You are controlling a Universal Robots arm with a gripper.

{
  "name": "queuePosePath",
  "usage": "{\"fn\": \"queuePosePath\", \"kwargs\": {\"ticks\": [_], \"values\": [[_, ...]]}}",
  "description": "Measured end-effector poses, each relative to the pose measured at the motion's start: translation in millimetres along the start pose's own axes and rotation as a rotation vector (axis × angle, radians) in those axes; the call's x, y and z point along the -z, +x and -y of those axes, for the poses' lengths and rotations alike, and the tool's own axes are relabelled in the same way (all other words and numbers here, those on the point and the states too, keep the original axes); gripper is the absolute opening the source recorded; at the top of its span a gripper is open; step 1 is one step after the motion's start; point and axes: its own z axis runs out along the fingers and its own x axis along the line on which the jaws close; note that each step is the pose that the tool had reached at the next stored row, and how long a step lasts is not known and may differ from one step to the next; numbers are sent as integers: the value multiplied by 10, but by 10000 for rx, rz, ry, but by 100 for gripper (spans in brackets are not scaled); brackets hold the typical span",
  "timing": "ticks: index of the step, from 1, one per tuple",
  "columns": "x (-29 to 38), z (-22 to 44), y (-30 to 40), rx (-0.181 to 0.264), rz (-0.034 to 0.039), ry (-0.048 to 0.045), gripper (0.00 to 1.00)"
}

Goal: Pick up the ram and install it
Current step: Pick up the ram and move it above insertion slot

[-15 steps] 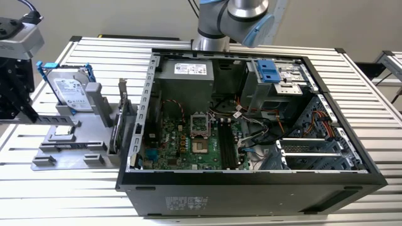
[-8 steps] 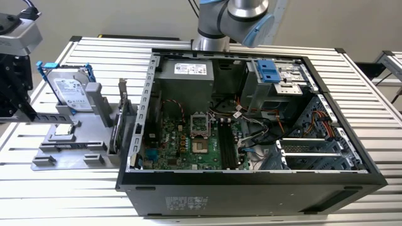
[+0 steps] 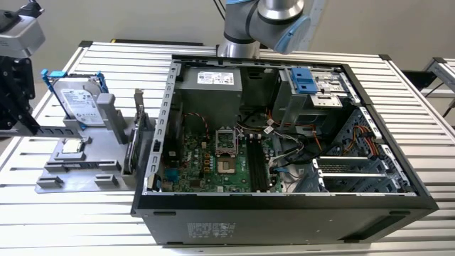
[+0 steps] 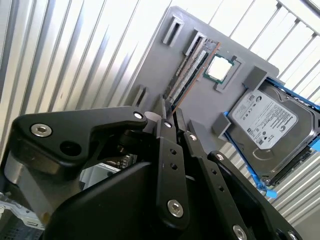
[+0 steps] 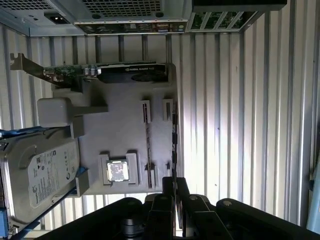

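The ram (image 4: 194, 67) is a thin dark stick held on edge in my gripper, above the grey holder tray (image 4: 165, 65). It appears over the tray's outer edge, seen edge-on in the first wrist view (image 5: 174, 135). My gripper (image 3: 18, 114) hangs above the table at the exterior view's far left, off the tray's end and higher than it. In both wrist views its black fingers (image 4: 166, 120) stand close together in line with the ram's near end, with the ram gripped between them. The open computer case (image 3: 284, 133) lies at the exterior view's right, its motherboard (image 3: 220, 160) exposed.
The tray carries a silver hard drive (image 3: 80, 101) in a blue frame, a processor chip (image 5: 118, 171) and an expansion card (image 5: 120, 74) with a metal bracket, next to the case wall. Everything rests on a ribbed metal table (image 3: 78, 224). The arm's base (image 3: 259, 21) stands behind the case.
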Motion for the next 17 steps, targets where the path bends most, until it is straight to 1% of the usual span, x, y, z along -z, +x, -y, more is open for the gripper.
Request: {"fn": "queuePosePath", "kwargs": {"ticks": [17], "values": [[124, 2, 3, 0, 0, 0, 0]]}}
